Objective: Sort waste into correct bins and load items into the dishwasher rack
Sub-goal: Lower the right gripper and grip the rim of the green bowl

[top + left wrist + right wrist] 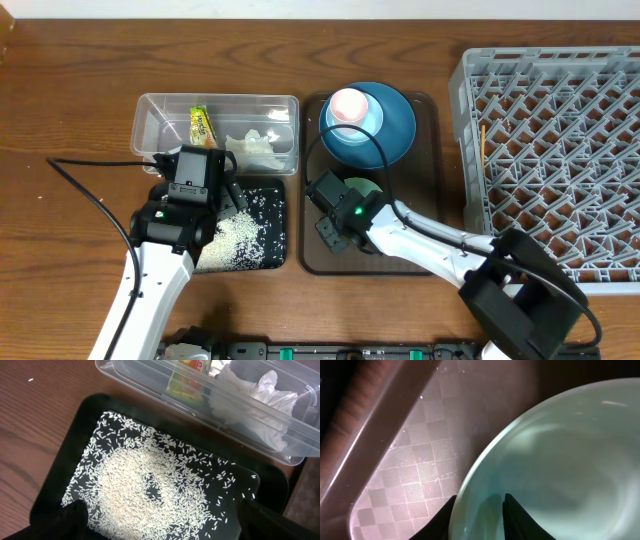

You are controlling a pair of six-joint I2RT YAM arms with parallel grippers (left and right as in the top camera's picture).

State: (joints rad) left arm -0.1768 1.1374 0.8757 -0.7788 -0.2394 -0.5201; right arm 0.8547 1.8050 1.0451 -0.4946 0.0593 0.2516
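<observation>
My right gripper [350, 196] [480, 497] is open astride the rim of the mint-green bowl [368, 185] [560, 450], one finger outside and one inside. The bowl sits on the brown serving tray [425, 190] [420, 460]. My left gripper [230, 197] [162, 510] hangs open over the black tray [283, 225] [65, 460], which holds loose rice [235, 235] [145, 490]. The clear container [150, 125] [150, 382] holds the yellow-green wrapper [202, 125] [185, 382] and the white tissue [255, 148] [255, 395]. A pink cup [348, 105] stands in a light blue bowl [335, 135] on the dark blue plate [400, 135].
The grey dishwasher rack [470, 150] fills the right side, and a wooden chopstick [483, 140] lies in it near its left wall. The plate stack occupies the far half of the brown tray, just beyond the mint-green bowl. Bare wooden table lies left of the bins.
</observation>
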